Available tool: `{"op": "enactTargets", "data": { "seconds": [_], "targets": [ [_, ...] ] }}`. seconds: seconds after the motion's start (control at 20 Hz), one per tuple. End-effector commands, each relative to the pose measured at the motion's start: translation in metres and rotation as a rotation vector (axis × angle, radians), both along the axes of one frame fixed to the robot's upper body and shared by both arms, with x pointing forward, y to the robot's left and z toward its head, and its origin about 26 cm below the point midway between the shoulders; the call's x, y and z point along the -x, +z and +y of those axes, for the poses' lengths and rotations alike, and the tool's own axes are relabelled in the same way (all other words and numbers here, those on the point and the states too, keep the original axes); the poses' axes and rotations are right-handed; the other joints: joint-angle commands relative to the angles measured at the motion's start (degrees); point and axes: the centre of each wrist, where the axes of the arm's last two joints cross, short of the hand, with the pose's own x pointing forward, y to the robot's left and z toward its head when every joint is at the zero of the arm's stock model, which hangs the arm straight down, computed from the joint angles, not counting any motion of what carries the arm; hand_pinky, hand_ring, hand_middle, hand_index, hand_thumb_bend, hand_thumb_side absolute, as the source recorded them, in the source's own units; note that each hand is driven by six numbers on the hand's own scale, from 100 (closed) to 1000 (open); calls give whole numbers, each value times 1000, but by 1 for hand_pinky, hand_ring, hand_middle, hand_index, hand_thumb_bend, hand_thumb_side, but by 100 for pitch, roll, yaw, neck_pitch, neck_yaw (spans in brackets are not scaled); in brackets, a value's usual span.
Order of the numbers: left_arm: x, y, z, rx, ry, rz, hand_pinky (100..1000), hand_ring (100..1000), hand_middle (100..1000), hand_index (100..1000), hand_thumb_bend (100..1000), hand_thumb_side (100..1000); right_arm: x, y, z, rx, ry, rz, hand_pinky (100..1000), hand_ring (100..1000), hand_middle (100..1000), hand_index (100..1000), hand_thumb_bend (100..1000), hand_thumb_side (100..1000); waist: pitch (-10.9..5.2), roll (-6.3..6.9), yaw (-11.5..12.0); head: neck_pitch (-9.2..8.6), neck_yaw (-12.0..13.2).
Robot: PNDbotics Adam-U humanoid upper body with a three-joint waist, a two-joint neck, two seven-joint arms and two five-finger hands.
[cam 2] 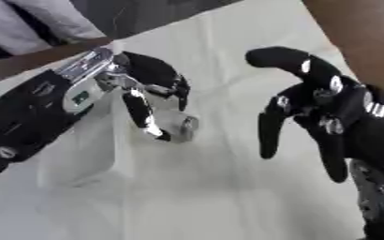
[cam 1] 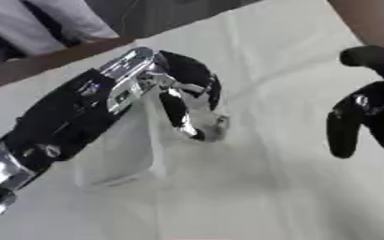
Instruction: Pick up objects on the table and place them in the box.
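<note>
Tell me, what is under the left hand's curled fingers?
The left hand reaches its curled fingers toward a small clear, shiny object on the white tablecloth. What kind of object cannot be seen; the fingers cover part of it.

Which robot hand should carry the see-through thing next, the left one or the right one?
Probably the left. The left hand already has its fingertips close to the clear object on the white table. The right hand hangs off to the side with nothing in it.

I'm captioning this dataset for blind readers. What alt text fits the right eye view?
The left robot hand reaches its curled fingers toward a small clear object on a white cloth-covered table. The right robot hand hangs beside it, fingers loosely bent, holding nothing.
</note>
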Motion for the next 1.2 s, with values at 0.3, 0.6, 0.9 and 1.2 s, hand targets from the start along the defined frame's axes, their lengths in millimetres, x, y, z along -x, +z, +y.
{"op": "enactTargets", "data": {
  "seconds": [0.3, 0.6, 0.9, 1.2],
  "targets": [
    [5, -16, -3, -137, -132, 50, 389, 498, 551, 654, 269, 652, 1, 11, 0, 0, 23, -79, 383, 485, 974, 218, 100, 883, 25, -73, -4, -17, -12],
    [8, -20, -6, -174, -128, -2, 406, 502, 562, 658, 374, 645, 1, 14, 2, 2, 30, -98, 383, 484, 973, 210, 100, 885, 102, -69, -15, -17, -7],
    [7, -32, -1, -239, -137, -3, 406, 502, 562, 655, 387, 663, 0, 16, 2, 2, 33, -107, 384, 483, 973, 209, 100, 885, 126, -67, -11, -17, -10],
    [9, -23, 2, -125, -141, -82, 100, 110, 167, 261, 100, 113, 0, 16, 2, 2, 33, -103, 385, 483, 972, 212, 100, 886, 112, -69, 22, -17, -20]
  ]
}}
